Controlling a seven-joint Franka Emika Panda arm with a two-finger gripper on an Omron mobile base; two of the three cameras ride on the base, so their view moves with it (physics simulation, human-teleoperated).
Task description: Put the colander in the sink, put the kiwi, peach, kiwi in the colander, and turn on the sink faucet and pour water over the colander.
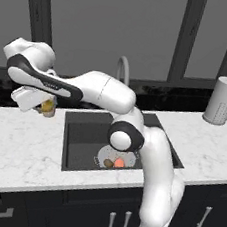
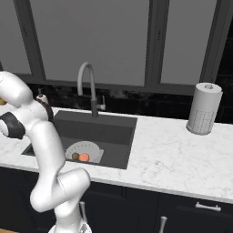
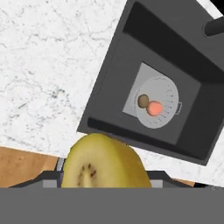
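The white marble-patterned bench point(image 1: 21, 144) carries the dark grey rectangular recessed sink point(image 1: 83, 127), with dark windows behind. The tall slim grey gooseneck faucet point(image 2: 86, 84) stands at the sink's rear edge; no water runs. The shallow pale perforated colander point(image 3: 164, 94) rests on the sink bottom and holds the small orange-pink peach point(image 3: 154, 108), touching a brownish kiwi point(image 3: 143, 100). The claw point(image 1: 45, 108) hangs above the bench just left of the sink, clamped on a cut yellow-green kiwi half point(image 3: 103, 162). The colander lies to the claw's right and lower, so the coming move appears to be across, then down.
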